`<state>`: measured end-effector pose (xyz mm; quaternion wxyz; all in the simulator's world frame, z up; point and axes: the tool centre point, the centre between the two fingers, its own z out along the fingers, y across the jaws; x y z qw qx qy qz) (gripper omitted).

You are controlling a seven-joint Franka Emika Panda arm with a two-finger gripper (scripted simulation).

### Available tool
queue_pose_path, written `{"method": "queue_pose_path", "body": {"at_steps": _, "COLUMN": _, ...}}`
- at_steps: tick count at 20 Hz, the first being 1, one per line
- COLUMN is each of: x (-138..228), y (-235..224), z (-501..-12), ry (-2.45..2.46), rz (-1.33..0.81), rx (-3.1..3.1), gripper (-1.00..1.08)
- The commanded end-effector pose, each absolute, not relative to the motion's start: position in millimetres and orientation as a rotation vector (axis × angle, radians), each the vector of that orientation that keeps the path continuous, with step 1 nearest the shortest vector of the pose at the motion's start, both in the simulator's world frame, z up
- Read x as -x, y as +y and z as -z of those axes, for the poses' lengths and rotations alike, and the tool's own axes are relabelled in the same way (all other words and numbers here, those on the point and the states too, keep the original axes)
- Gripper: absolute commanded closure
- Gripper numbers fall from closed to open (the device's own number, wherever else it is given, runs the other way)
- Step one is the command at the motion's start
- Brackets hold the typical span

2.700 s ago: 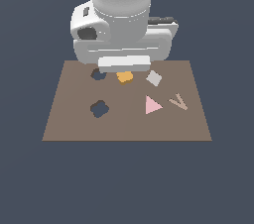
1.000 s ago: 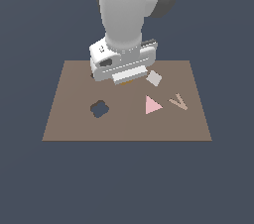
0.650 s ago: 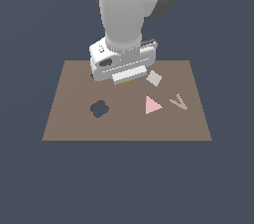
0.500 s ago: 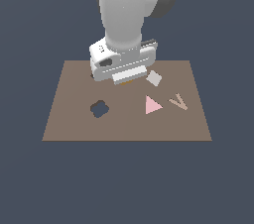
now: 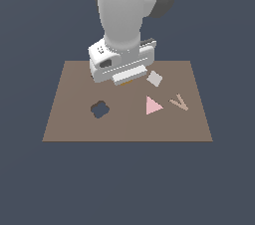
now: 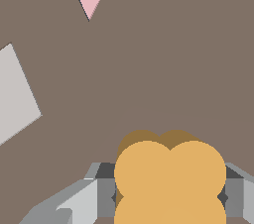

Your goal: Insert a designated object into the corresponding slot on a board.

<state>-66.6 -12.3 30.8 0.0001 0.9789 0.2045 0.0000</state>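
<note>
The gripper [image 6: 169, 196] is pinching the orange piece [image 6: 170, 178] between its two fingers [image 6: 74, 203], one on each side of the lobed outline, as the wrist view shows; the piece looks to sit low over the board [image 5: 69, 124], though whether it has left the surface cannot be told. In the exterior view the hand sits over the far middle of the board and hides nearly all of the piece. The slot [image 5: 100, 109] lies nearer the camera and toward the exterior view's left, well apart from the hand, with open brown surface between. The main risk, as I judge it, is rotation: a clover outline only drops in when its lobes line up with the cutout, so a small twist would leave it perched on the rim. The grip falls on curved lobes, so the piece may pivot or slip if it drags on the board during travel. The slot is only slightly larger, so a sideways offset would catch an edge. The grey square [image 5: 155, 78] sits just beside the hand on the exterior view's right and the pink triangle [image 5: 152, 105] near it; a swing that way would hardly knock them, as both lie flush in the board, and the path to the slot leads away.
</note>
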Motion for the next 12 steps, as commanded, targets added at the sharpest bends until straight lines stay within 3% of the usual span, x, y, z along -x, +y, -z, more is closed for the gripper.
{"method": "queue_pose_path", "body": {"at_steps": 1, "x": 66, "y": -15, "z": -31, "ry": 0.687, "rz": -0.001, "rx": -3.065, "gripper": 1.08}}
{"method": "queue_pose_path", "body": {"at_steps": 12, "x": 62, "y": -36, "z": -33, "ry": 1.041, "rz": -0.001, "rx": -2.963, "gripper": 1.08}}
